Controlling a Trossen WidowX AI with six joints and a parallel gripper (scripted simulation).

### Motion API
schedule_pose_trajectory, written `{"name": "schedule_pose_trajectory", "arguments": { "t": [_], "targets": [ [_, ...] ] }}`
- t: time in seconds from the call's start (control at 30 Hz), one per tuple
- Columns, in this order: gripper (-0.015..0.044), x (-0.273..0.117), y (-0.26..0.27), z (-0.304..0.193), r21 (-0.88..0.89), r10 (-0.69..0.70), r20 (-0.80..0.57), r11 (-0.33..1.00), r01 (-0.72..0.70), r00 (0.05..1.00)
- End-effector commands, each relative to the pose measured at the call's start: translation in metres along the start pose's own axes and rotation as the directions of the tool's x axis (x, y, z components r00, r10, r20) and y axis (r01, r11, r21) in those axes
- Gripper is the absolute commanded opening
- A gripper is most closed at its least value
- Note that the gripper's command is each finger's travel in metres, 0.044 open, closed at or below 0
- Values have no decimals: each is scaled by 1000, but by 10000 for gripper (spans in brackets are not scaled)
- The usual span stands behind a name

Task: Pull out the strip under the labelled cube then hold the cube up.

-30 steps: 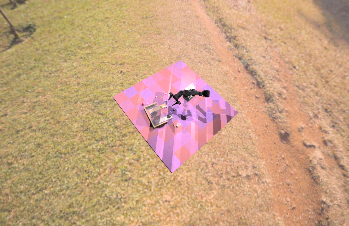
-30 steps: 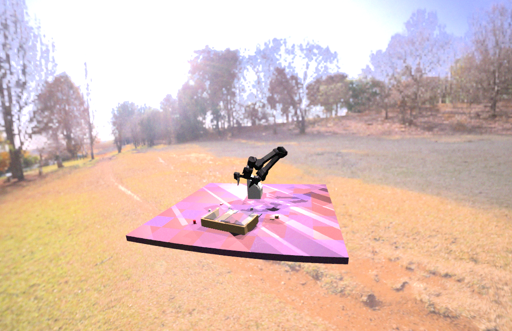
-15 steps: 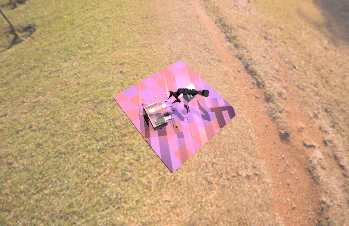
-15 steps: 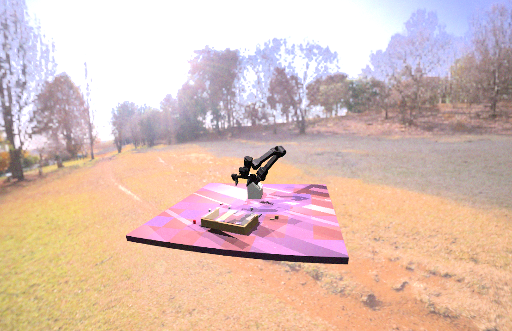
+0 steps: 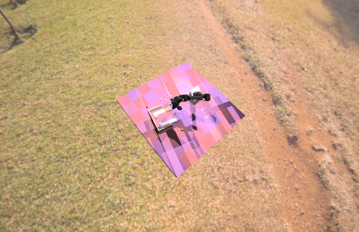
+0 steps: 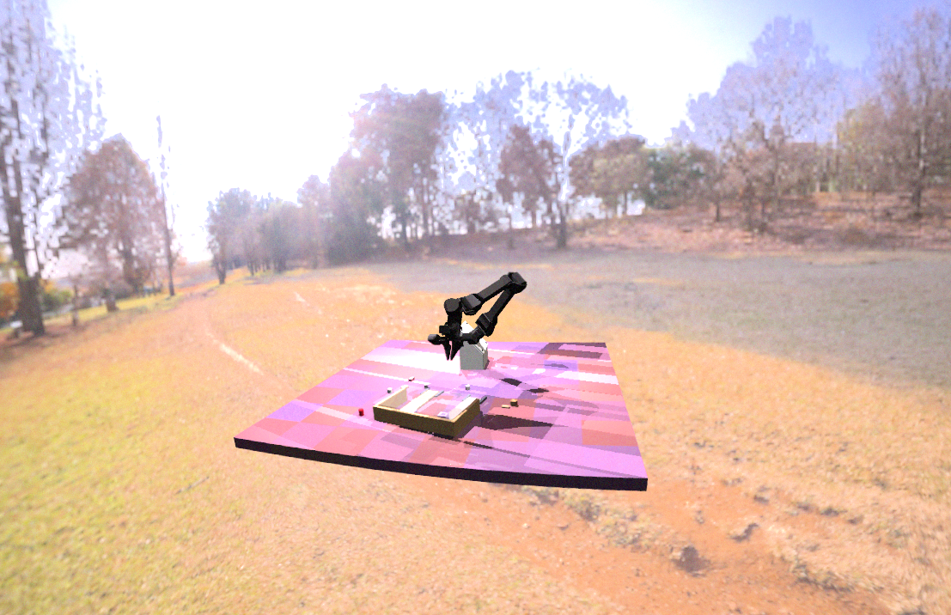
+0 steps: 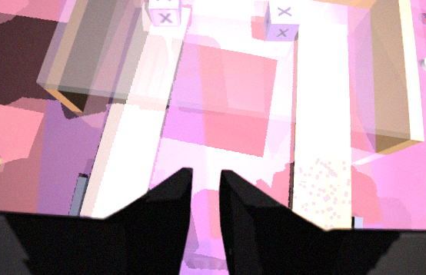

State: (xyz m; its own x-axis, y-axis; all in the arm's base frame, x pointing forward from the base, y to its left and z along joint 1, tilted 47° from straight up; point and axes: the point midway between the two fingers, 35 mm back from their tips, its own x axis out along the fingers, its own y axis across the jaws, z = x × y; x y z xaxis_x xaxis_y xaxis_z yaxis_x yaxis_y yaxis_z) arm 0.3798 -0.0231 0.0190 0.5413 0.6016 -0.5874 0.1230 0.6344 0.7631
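My gripper (image 6: 450, 358) (image 7: 206, 180) is nearly shut, with a narrow gap and nothing seen between the fingertips. It hangs above the table, in front of the wooden frame's open side. In the wrist view the fingers point between two pale strips: the left strip (image 7: 135, 134) (image 5: 169, 122) and the right strip (image 7: 324, 115) (image 5: 160, 111). One cube marked X (image 7: 165, 17) (image 5: 160, 124) sits on the left strip's far end. Another cube marked X (image 7: 282, 31) (image 5: 156, 116) is at the right strip's left edge, apparently beside it. Glare blurs the contacts.
A wooden frame (image 5: 150, 116) (image 6: 418, 420) (image 7: 389, 77) walls three sides around the strips. A red piece (image 5: 146, 107) (image 6: 361, 411) lies outside it. Small brown pieces (image 5: 181, 129) (image 6: 514, 403) lie on the other side. Several small white pieces are scattered about.
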Motion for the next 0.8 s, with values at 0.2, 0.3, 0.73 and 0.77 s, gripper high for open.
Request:
{"name": "schedule_pose_trajectory", "arguments": {
  "t": [0.2,0.3,0.73,0.77],
  "targets": [
    [0,71,64,-12,57,-46,-461,995,82,886],
    [0,78,77,-18,63,-57,-524,993,105,850],
    [0,81,87,-27,65,-64,-570,990,123,819],
    [0,81,87,-27,65,-64,-570,990,123,819]
  ]
}}
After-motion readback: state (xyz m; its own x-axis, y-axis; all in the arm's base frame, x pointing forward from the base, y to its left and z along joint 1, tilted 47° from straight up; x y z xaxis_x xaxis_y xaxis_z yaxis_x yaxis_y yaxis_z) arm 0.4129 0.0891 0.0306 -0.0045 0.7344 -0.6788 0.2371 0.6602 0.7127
